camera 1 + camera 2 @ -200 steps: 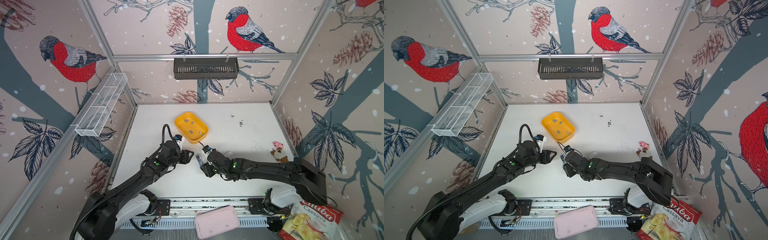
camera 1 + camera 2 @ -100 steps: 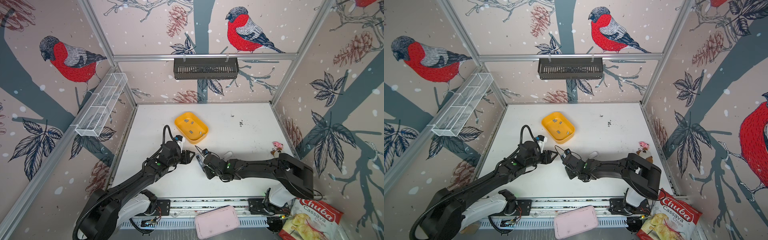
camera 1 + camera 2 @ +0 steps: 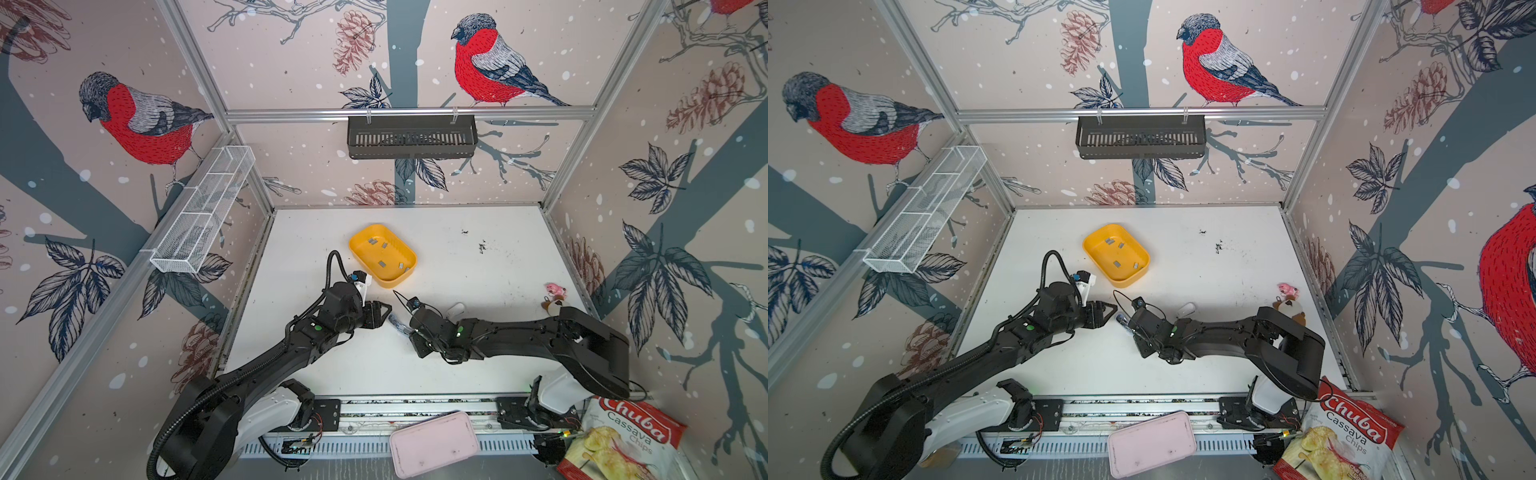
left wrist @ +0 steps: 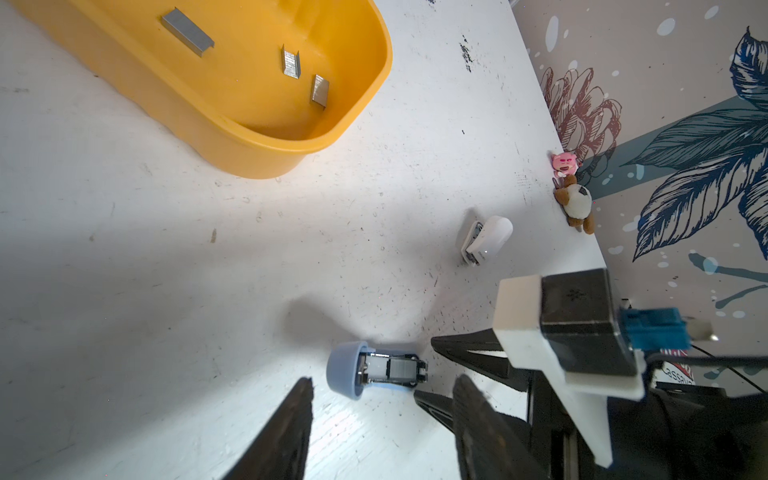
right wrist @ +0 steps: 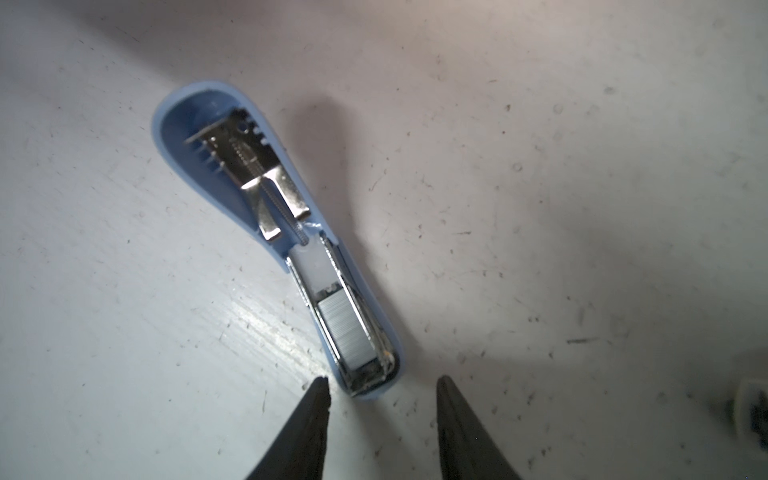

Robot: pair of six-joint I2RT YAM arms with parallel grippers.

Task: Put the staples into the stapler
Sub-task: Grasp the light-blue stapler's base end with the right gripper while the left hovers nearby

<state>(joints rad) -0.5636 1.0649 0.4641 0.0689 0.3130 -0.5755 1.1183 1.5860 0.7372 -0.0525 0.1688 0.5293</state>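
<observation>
Now the pale-blue plastic mini stapler point(image 5: 266, 199) lies opened flat on the white table point(image 5: 582, 208), grey metal staples point(image 5: 347, 332) seated in its channel, others in the yellow plastic tray point(image 4: 249, 158), with the left gripper point(image 4: 382, 386) and right gripper point(image 5: 380, 384) each parted near it.

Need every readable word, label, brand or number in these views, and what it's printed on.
"Chuba": on the red and white crinkled snack bag, legible in both top views.
"Cassava Chips": same bag, under the brand name.
Fine print at the bag's lower edge: too small to read.
Open blue mini stapler, white mini stapler, yellow plastic tray, flat pink case: no readable marking.
</observation>
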